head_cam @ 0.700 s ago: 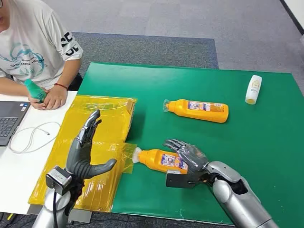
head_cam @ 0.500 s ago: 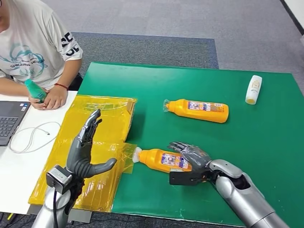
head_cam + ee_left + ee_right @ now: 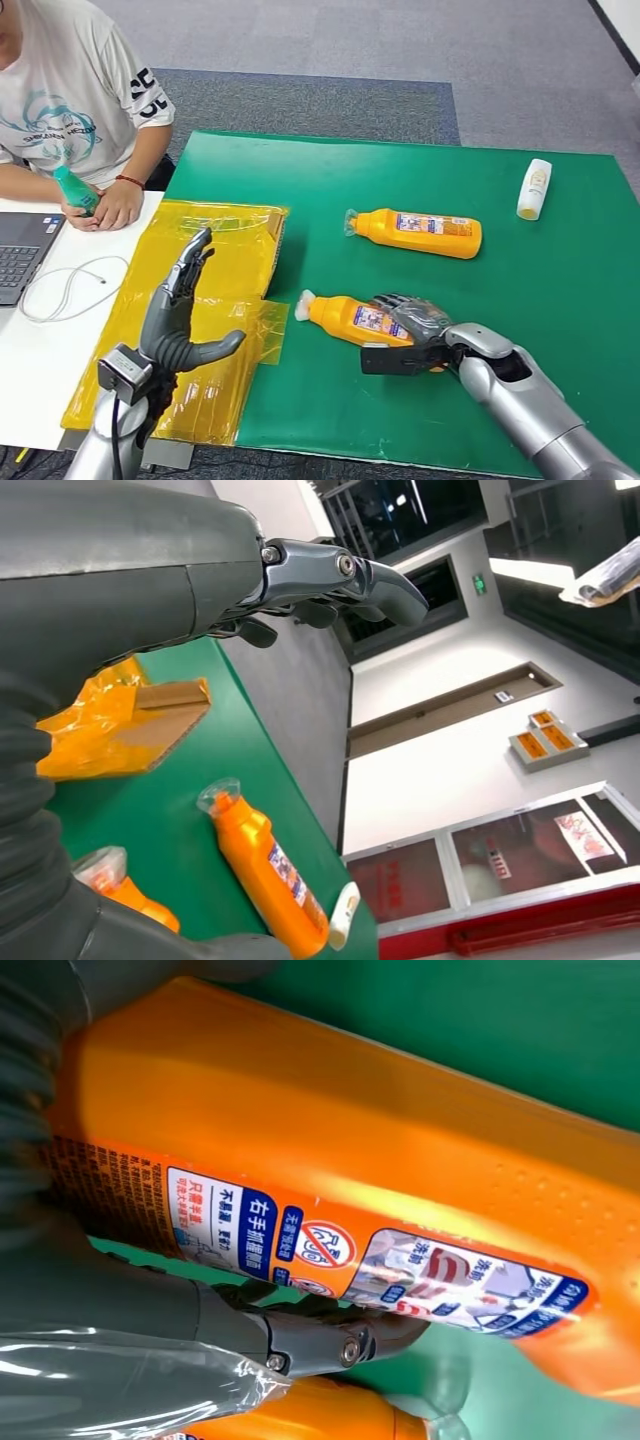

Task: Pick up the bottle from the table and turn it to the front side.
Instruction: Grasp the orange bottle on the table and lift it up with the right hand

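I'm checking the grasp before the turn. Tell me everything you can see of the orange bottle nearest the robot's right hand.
The near orange bottle looks like glossy plastic, with a clear-wrapped whitish cap end and a blue, white and red printed label along its side. It lies on its side on the green table, cap towards the yellow plastic sheet but apart from it. The right hand is open around its base end, fingers over the top and thumb along the near side. A second orange bottle lies farther back, apart.

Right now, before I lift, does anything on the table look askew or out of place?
The yellow plastic sheet is crumpled and overhangs the green mat's left edge. Both orange bottles, the near one by the right robot hand and the far one, lie on their sides, as does the small white bottle. Nothing spilled.
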Controlling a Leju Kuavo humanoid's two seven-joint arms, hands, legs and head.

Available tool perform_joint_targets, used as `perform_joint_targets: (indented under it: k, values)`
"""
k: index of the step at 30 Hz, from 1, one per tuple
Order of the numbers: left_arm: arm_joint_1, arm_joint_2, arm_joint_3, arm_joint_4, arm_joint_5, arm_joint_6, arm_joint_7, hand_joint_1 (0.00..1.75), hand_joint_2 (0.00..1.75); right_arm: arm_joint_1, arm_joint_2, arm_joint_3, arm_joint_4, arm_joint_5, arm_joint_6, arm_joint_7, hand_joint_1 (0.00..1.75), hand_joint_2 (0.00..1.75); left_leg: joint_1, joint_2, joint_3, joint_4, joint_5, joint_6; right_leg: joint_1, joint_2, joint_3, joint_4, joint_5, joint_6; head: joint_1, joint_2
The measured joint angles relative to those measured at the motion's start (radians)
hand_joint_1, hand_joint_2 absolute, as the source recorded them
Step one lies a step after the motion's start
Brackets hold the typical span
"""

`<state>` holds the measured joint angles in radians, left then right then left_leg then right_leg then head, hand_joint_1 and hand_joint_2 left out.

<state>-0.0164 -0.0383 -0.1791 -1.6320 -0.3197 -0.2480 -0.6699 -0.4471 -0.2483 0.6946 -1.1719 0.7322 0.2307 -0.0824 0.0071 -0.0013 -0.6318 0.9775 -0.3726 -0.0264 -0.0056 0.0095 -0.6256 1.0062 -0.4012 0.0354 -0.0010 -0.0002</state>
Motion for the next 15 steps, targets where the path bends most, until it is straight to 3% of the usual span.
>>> perform_joint_targets:
  k: [8,15]
  values:
    - [-0.015,0.004,0.000,0.004,0.000,0.000,0.000,0.00,1.75,-0.036,-0.011,0.028,0.023,-0.013,0.043,-0.001,0.00,1.75,0.000,0.000,0.000,0.000,0.000,0.000,0.000,0.000,0.000,0.000,0.000,0.000,0.000,0.000]
    - [-0.032,0.012,0.000,0.008,0.003,0.002,-0.002,0.00,1.75,-0.098,-0.064,0.072,0.047,-0.072,0.136,-0.009,0.00,1.75,-0.001,0.000,0.000,0.000,0.001,0.001,-0.001,0.000,0.000,0.000,0.001,0.002,0.000,0.000]
